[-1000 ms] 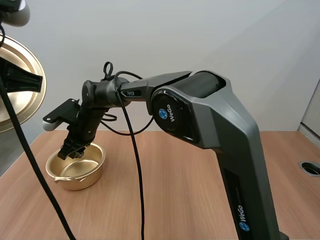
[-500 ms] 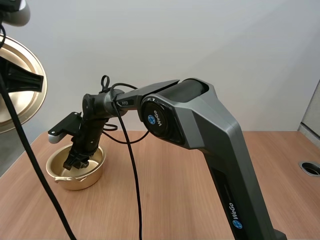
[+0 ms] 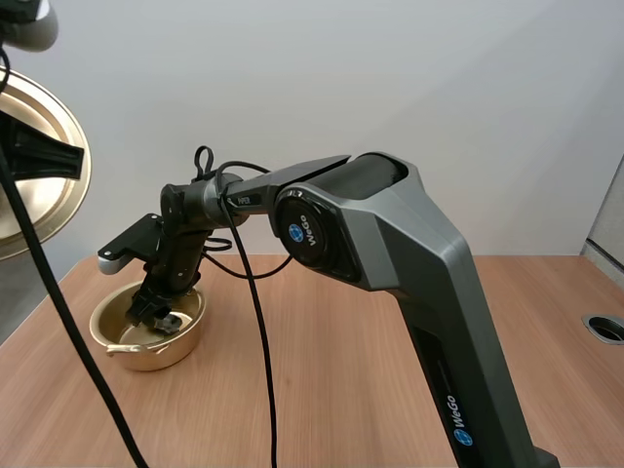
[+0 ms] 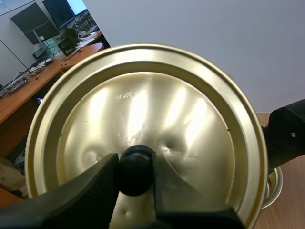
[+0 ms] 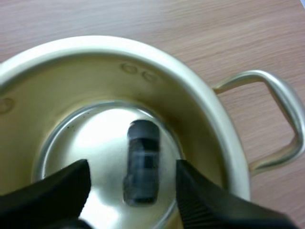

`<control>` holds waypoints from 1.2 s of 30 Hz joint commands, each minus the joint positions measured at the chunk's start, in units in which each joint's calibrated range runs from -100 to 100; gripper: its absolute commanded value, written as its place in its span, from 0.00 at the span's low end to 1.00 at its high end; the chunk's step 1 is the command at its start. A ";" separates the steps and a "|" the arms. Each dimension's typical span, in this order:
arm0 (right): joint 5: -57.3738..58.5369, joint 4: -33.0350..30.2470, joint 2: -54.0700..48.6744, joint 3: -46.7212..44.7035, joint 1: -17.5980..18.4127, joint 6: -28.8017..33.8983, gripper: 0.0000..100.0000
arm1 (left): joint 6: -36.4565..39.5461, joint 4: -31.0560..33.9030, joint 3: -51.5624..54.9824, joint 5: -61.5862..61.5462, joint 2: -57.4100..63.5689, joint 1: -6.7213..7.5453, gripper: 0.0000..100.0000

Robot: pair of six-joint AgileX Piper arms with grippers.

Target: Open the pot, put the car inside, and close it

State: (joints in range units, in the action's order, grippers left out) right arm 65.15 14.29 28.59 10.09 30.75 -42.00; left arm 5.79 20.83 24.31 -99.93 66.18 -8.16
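Observation:
The gold pot (image 3: 117, 343) stands lidless on the wooden table at the left. My right gripper (image 3: 156, 310) hangs inside it. From the right wrist, its fingers (image 5: 52, 191) are open and apart, and the small dark car (image 5: 143, 162) lies loose on the pot's shiny bottom (image 5: 95, 138) between them. The gold lid (image 3: 39, 205) is held high at the far left. My left gripper (image 4: 136, 172) is shut on the lid's black knob (image 4: 135, 167), with the lid's top side facing the camera. The pot's rim (image 4: 274, 186) peeks out beside the lid.
My right arm's large grey body (image 3: 390, 253) crosses the middle of the high view toward the pot. A round cable hole (image 3: 606, 327) sits in the table at the far right. Bare wood (image 3: 322, 390) lies in front of the pot.
My right gripper came down into the pot and its fingers parted; the car now rests on the pot's bottom. The lid and the left gripper stayed where they were.

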 commanded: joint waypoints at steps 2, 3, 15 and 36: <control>-0.02 -0.02 -0.08 0.00 0.00 0.28 1.00 | -0.84 0.00 0.04 -0.07 0.01 -0.03 0.00; -0.02 -0.02 -0.35 0.00 0.00 0.28 1.00 | -0.84 0.00 0.04 -0.07 0.01 -0.03 0.00; -1.37 0.38 -8.91 0.00 0.00 -2.28 0.23 | -0.84 -0.49 0.04 -0.07 0.01 -0.03 0.00; 25.68 -2.53 -26.59 0.00 -18.91 8.87 0.00 | 1.18 -3.60 16.53 19.31 -10.23 -0.03 0.00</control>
State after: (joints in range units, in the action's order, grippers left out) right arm 86.01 11.72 3.67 10.09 15.54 -33.11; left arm 6.97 18.05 35.98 -88.37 57.47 -8.16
